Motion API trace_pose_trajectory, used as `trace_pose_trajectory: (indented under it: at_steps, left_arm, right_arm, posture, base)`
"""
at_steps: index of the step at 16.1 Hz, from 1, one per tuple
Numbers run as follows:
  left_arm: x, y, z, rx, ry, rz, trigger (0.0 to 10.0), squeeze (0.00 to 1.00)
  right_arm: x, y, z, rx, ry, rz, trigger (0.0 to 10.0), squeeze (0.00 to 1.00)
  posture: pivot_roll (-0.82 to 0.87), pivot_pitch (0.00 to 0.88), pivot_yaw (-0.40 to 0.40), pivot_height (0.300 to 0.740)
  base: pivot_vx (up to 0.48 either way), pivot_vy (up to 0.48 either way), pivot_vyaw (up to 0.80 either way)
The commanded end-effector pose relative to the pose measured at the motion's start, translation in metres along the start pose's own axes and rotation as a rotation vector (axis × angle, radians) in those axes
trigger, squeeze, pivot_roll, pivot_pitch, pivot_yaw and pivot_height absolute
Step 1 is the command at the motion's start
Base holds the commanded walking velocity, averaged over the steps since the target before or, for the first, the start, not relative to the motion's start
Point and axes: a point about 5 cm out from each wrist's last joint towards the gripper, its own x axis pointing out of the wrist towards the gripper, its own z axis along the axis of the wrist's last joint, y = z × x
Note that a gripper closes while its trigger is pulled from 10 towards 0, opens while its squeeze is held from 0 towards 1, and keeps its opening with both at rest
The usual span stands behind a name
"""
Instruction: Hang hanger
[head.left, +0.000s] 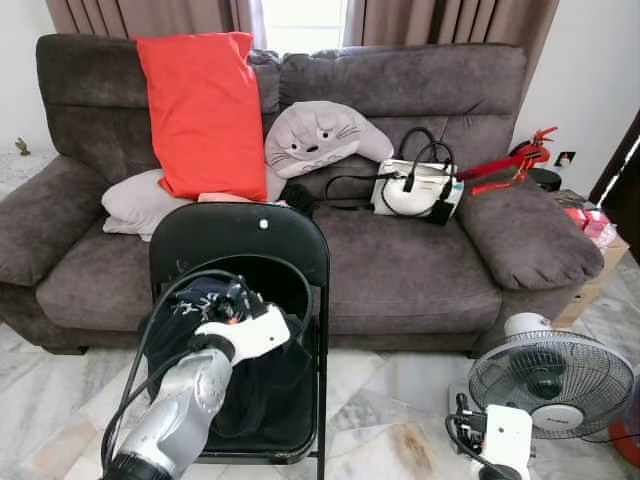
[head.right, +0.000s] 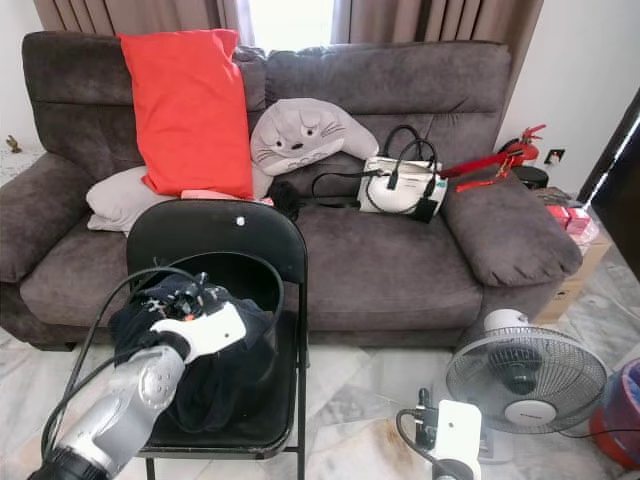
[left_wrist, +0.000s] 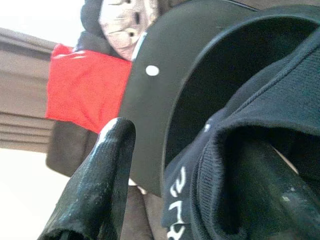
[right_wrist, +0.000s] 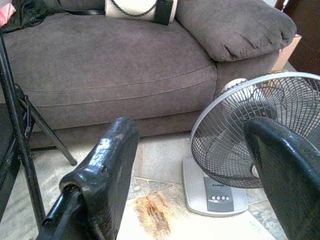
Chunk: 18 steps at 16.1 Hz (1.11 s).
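Left wrist view puts me right at the work: my left tool (head.left: 232, 300) has its two fingers spread with a fold of the dark garment (left_wrist: 260, 150) lying between them, one finger (left_wrist: 107, 165) bare on the near side and the other sunk into the cloth, so I read it as parted around the fabric rather than clamped, though I cannot see whether it bears on anything firm inside. From the head cameras that tool sits at the top of the garment heap, which lies on the seat of the black folding chair (head.left: 240, 235) directly beyond and below it. I cannot make out the hanger itself; if it is in there, the cloth hides it. Beyond the chair back stands the grey sofa (head.left: 400, 270) with a red pillow (head.left: 205, 110), a cat-faced cushion (head.left: 315, 135) and a white handbag (head.left: 415, 188). My right tool (right_wrist: 192, 165) hangs low and wide open with nothing in it, well apart from the chair, near the floor fan (head.left: 553, 383). My judgement: the task is at its start, nothing is hung, and no rail or hook is in sight to hang on.
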Motion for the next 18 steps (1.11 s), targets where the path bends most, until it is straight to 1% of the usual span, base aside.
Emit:
trace_pose_trajectory:
  at_steps: [1,3,4,6,7,9,11,12,13,14,18]
  left_arm:
    - [-0.001,-0.012,-0.002,0.029,0.018,-0.11,10.0,0.0]
    - [-0.003,-0.02,-0.002,0.056,0.02,-0.188,10.0,0.0]
    - [-0.003,-0.019,-0.002,0.06,0.022,-0.191,10.0,0.0]
    - [-0.001,-0.017,0.0,0.06,0.026,-0.178,10.0,0.0]
    - [0.004,-0.015,0.003,0.061,0.035,-0.154,10.0,0.0]
    - [0.007,-0.011,0.006,0.045,0.047,-0.105,10.0,0.0]
    - [0.01,-0.01,0.008,0.054,0.049,-0.102,10.0,0.0]
    - [0.01,-0.011,0.008,0.054,0.049,-0.106,9.8,0.0]
    - [0.01,-0.011,0.008,0.052,0.05,-0.109,1.0,0.0]
    - [0.009,-0.012,0.008,0.052,0.051,-0.111,0.0,0.0]
    - [0.007,-0.013,0.004,0.054,0.056,-0.122,0.0,0.0]
  right_arm:
    - [0.0,0.002,-0.001,-0.003,0.004,0.0,10.0,0.0]
    - [-0.001,0.002,-0.003,-0.003,0.013,0.0,10.0,0.0]
    - [-0.001,0.002,-0.003,-0.003,0.014,0.001,10.0,0.0]
    - [-0.001,0.003,-0.003,-0.002,0.016,0.002,10.0,0.0]
    - [-0.001,0.003,-0.003,-0.002,0.016,0.002,10.0,0.0]
    - [-0.001,0.003,-0.003,-0.003,0.014,0.0,10.0,0.0]
    - [-0.001,0.003,-0.003,-0.003,0.014,-0.001,10.0,0.0]
    - [-0.001,0.003,-0.003,-0.003,0.014,-0.001,10.0,0.0]
    - [-0.001,0.002,-0.003,-0.003,0.016,-0.002,10.0,0.0]
    - [-0.001,0.002,-0.003,-0.003,0.017,-0.002,10.0,0.0]
    - [-0.001,0.003,-0.003,-0.004,0.016,-0.002,10.0,0.0]
  posture:
    - [0.0,0.0,0.037,0.74]
    - [0.0,0.0,0.038,0.74]
    - [0.0,0.0,0.038,0.74]
    - [0.0,0.0,0.039,0.74]
    - [0.0,0.0,0.038,0.74]
    - [0.0,0.0,0.038,0.74]
    - [-0.01,0.0,0.038,0.74]
    - [-0.01,0.0,0.039,0.74]
    - [-0.01,0.0,0.039,0.74]
    - [0.0,0.0,0.038,0.74]
    - [0.0,0.0,0.037,0.74]
  base:
    - [0.0,0.0,0.0]
    - [0.0,0.0,0.0]
    - [0.0,0.0,0.0]
    - [0.0,0.0,0.0]
    - [0.0,0.0,0.0]
    - [0.0,0.0,0.0]
    - [0.0,0.0,0.0]
    - [0.0,0.0,0.0]
    - [0.0,0.0,0.0]
    - [0.0,0.0,0.0]
    - [0.0,0.0,0.0]
